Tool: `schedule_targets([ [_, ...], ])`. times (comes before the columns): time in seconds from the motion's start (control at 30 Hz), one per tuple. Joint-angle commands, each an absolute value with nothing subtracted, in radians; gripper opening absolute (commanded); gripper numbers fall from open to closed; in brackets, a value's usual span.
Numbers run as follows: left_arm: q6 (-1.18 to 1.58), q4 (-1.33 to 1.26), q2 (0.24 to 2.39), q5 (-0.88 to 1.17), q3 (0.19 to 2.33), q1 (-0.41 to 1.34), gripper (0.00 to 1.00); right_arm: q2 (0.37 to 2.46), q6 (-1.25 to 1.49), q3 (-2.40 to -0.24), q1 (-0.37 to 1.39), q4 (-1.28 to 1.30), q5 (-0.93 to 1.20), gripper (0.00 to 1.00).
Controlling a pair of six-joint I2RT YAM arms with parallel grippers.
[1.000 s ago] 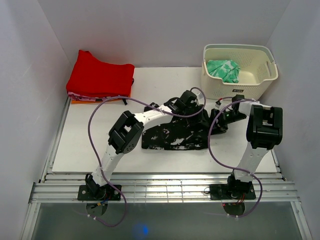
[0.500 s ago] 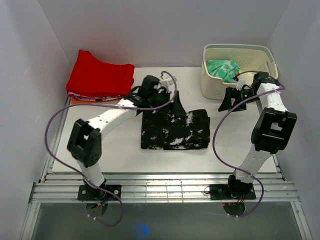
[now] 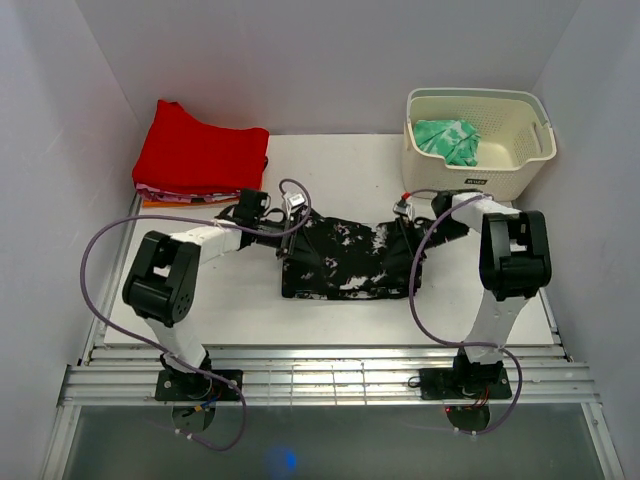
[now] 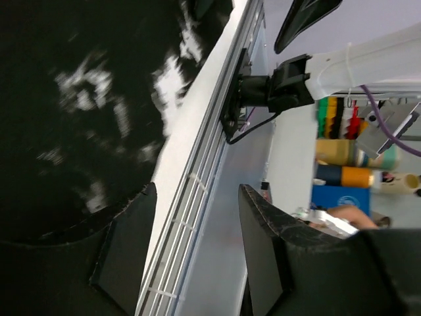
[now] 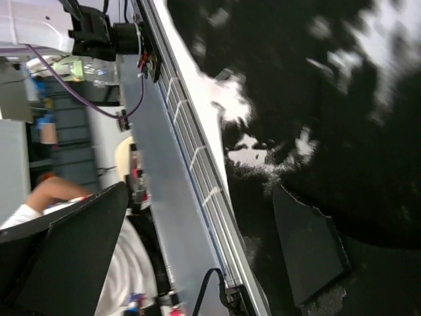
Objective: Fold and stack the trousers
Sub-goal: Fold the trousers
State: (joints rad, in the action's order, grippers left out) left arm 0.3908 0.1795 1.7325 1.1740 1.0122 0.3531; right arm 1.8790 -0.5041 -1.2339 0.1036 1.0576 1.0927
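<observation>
At the middle of the table [image 3: 200, 300], entry one: the trousers [image 3: 345, 262], black with white splatter, lying as a flat folded oblong with its long side running left to right. The outline is much the same as half a second ago; a second ago it was a ragged hump under both arms.

Entry two: the left gripper [image 3: 283, 232], low at the left short end of the trousers. Its jaws are spread. The wrist view shows cloth beneath one finger [image 4: 125, 250] only, and nothing pinched between the two. Half a second ago this arm was farther right over the trousers; it has moved back left.

Entry three: the right gripper [image 3: 403, 235], low at the right short end. Its jaws are spread wide with one finger [image 5: 309, 257] over the cloth, and they hold nothing. Half a second ago it hung by the basket [image 3: 480, 175].

Reading for you: the fold is laid and let go, and both arms have returned to opposite ends. They are probably there for a further fold or for a lift toward the stack. Neither has a hold yet, so stacking remains undone.

Surroundings: the red garment lies at the far left, well apart from the trousers. The basket stands at the far right with the green cloth [image 3: 447, 140] inside. Both are unmoved
</observation>
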Motion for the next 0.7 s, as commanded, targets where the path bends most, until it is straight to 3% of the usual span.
schedule_targets([
  [0.0,0.426,0.103,1.798,1.233,0.927,0.336,0.63,1.972,-0.614,-1.132,0.064,1.074,1.112,0.97],
  [0.13,0.456,0.031,1.955,1.181,0.884,0.287,0.61,2.089,-0.525,-1.077,0.029,0.955,1.046,0.99],
  [0.33,0.394,0.110,2.059,1.117,0.965,0.223,0.58,2.100,-0.416,-1.141,0.017,0.856,0.920,1.00],
  [0.53,0.256,0.173,1.850,1.239,1.015,0.222,0.55,1.909,-0.508,-1.373,0.018,1.051,0.995,0.93],
  [0.67,0.290,0.144,1.766,1.201,1.090,0.222,0.55,1.838,-0.422,-1.451,0.015,0.984,0.986,0.89],
])
